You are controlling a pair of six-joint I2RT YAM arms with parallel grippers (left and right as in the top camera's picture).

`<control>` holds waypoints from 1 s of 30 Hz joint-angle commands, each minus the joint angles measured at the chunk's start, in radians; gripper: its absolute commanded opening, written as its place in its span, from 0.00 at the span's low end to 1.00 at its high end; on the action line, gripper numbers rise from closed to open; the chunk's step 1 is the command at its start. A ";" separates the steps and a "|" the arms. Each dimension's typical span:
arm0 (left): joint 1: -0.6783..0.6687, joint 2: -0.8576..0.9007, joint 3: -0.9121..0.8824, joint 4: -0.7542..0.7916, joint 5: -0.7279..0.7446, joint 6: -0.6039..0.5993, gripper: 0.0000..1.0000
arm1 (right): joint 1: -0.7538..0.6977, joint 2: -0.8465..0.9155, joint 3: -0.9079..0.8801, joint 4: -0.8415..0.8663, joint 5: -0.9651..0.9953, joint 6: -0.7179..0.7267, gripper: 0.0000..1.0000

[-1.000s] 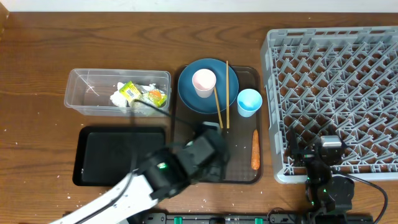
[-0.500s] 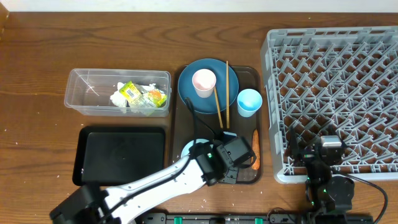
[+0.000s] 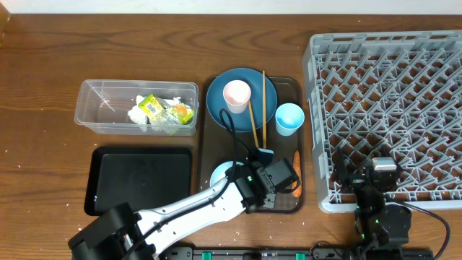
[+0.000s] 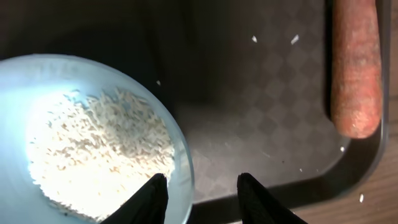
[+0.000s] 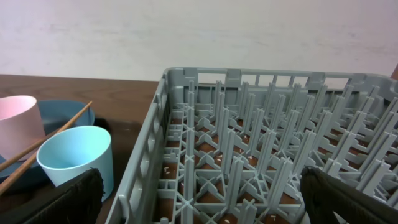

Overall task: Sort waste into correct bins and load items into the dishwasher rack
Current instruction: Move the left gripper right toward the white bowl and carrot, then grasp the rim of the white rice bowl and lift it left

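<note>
Light blue bowl [image 4: 74, 71] of rice [image 4: 99, 149] sits in the near-left corner of the brown tray [image 4: 261, 124], left tool [image 4: 202, 186] half-open astride its rim, unclamped, bare floor stretching to the carrot [image 4: 356, 62] by the lip.

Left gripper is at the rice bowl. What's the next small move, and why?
Probably close the left gripper on the bowl rim. In the wrist view one finger is over the inside of the bowl beside the rice, the other outside over the brown tray, with gaps visible on both sides, so nothing is gripped yet.
</note>
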 commanded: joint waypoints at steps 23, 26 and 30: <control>0.000 0.110 -0.005 0.042 -0.056 0.002 0.13 | -0.010 -0.005 -0.001 -0.003 0.000 -0.004 0.99; 0.000 0.110 -0.005 0.042 -0.078 0.002 0.12 | -0.010 -0.005 -0.001 -0.003 0.000 -0.004 0.99; 0.000 0.110 -0.005 0.041 -0.079 0.002 0.06 | -0.010 -0.005 -0.001 -0.003 0.000 -0.004 0.99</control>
